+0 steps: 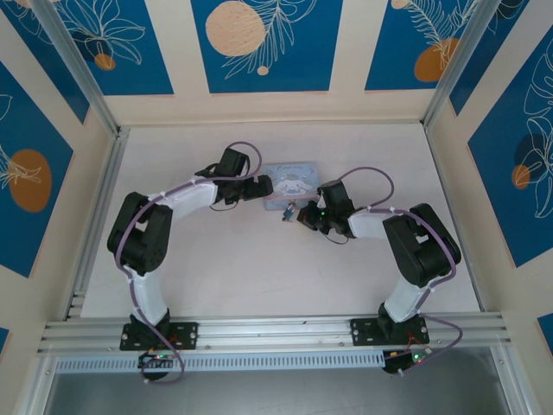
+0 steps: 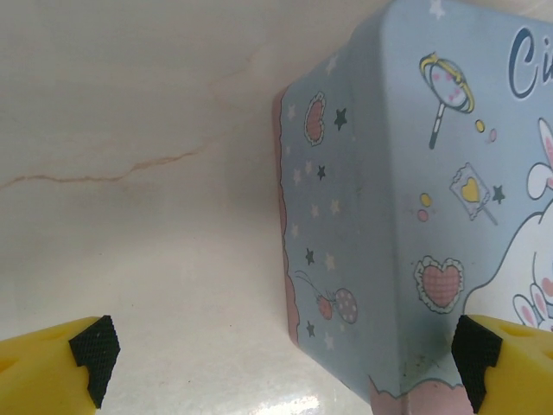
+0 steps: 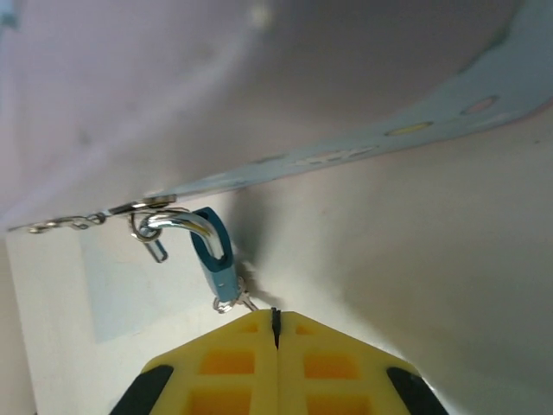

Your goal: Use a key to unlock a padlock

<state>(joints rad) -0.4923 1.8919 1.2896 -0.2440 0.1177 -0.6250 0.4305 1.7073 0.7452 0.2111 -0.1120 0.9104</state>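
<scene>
– At the edge of the tin (image 3: 510, 82) hangs the padlock (image 3: 216, 252), key (image 3: 242, 301) at its base, right jaws closed tight just below.
– Left jaws gape wide across the tin's corner; it looks unbraced, so a twist may slip the key.

The tin (image 2: 371, 216) bears dark blue cursive lettering (image 2: 529, 54) at its lid's top edge, cut off by the left wrist view's border; only "Ci" is readable. From above, the writing on it is too small to read.
</scene>
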